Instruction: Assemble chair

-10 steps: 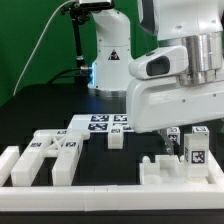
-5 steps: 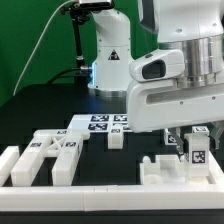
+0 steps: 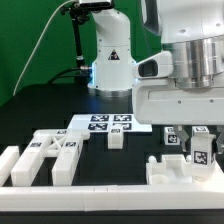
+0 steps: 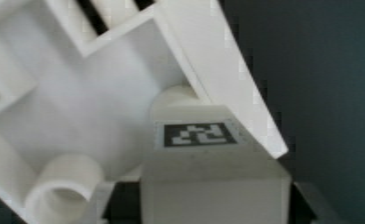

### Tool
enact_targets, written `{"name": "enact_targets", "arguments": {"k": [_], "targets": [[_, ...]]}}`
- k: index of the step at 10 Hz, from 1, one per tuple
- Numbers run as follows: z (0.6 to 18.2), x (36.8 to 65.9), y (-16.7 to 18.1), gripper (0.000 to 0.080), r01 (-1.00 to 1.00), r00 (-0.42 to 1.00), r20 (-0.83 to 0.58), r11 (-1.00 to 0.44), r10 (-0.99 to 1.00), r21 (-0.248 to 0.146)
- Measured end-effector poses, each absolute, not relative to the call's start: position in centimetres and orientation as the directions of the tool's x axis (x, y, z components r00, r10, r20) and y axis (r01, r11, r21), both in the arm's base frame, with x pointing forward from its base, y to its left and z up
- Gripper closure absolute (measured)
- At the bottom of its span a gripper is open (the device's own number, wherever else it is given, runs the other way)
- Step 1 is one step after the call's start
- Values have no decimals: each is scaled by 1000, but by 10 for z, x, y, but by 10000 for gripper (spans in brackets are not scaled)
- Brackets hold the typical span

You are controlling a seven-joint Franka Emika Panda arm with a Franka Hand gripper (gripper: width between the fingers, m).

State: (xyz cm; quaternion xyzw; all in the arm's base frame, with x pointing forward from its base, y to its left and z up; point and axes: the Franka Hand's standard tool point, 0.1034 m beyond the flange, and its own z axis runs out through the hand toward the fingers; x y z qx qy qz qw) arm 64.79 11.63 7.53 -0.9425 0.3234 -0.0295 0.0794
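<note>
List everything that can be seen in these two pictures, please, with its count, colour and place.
table: one, black, under everything.
marker board: one, white with tags, middle of the table.
border rail: one, white, low, along the front.
chair parts: several, white with black-and-white tags, grouped at the exterior view's left.
small block: one, white, just in front of the marker board.
notched piece: one, white, front, at the exterior view's right.
tagged piece: one, white, upright by the notched piece.
robot arm: one, glossy white, base at the back.
fingers: dark, either side of the tagged piece, apparently closed on it.
</note>
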Motion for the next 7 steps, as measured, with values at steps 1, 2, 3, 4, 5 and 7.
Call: {"name": "enact_targets", "arguments": {"k": [1, 2, 3, 4, 5, 7], "targets": [[74, 648, 115, 510, -713, 693, -30, -679, -720, -178], [74, 649, 113, 509, -808, 578, -66, -559, -814, -183], [73, 649, 113, 509, -867, 485, -90, -464, -870, -183], [74, 649, 113, 509, -868, 484, -90, -463, -871, -181], [73, 649, 113, 497, -864, 490, -89, -469, -867, -182], [74, 649, 114, 308, -811, 574, -69, -555, -816, -186]]}}
